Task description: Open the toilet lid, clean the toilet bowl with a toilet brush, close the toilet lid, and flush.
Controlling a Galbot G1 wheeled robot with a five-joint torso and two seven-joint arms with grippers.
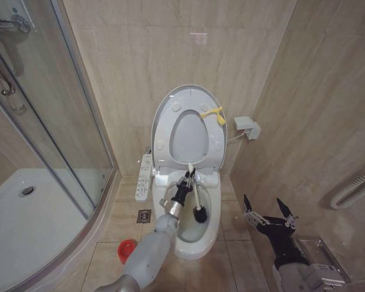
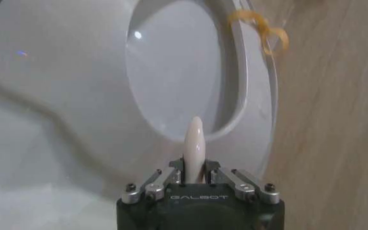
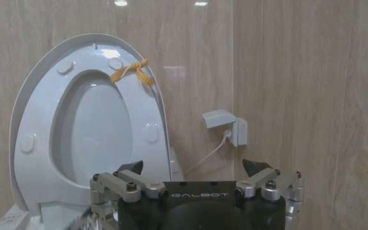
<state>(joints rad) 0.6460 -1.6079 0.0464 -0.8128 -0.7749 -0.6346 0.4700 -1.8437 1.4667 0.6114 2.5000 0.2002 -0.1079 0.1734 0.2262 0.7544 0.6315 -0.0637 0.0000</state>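
The toilet brush (image 1: 194, 193) stands nearly upright in the toilet bowl (image 1: 212, 226), its dark head low toward 4 o'clock of the basin and its handle clamped in our left gripper (image 1: 186, 180); we judge the scrub goes best with the head pressed to the stained wall and swept round the rim, wrist steady so the handle clears the raised seat ring (image 1: 188, 141) and toilet lid (image 1: 164, 103). The head view alone shows the bristles; the left wrist view shows the cream tip gripped, and the right wrist view shows our right gripper (image 3: 200, 170) spread open, idle at 3 o'clock of the toilet.
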